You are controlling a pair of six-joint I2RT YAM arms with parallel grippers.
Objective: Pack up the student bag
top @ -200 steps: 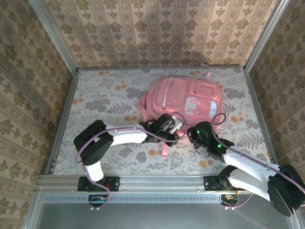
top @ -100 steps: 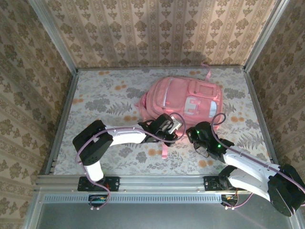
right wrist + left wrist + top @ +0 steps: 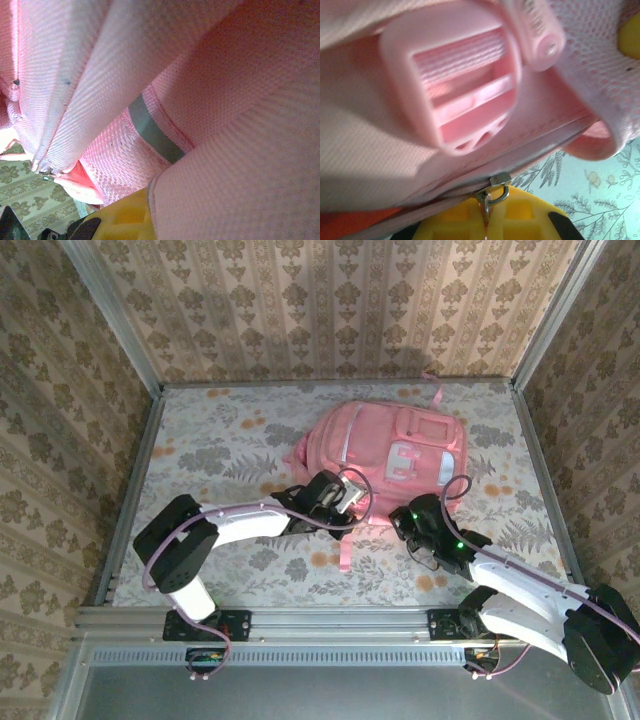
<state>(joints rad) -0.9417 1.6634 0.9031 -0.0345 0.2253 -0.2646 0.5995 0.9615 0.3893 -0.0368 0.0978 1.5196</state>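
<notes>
Where the top camera looks down, the student bag [image 3: 392,445] lies flat on the floral worktop [image 3: 220,455], toward 1 o'clock of centre; the left tool [image 3: 347,497] meets its near edge at 7 o'clock, the right tool [image 3: 408,525] at 6 o'clock. Left wrist: yellow fingers [image 3: 520,220] are pressed together on the metal zip pull [image 3: 495,192] (a pink buckle [image 3: 455,90] sits above). Right wrist: the tool is closed; pink cloth lies over its yellow pad [image 3: 125,215], but I cannot tell whether it grips the cloth.
</notes>
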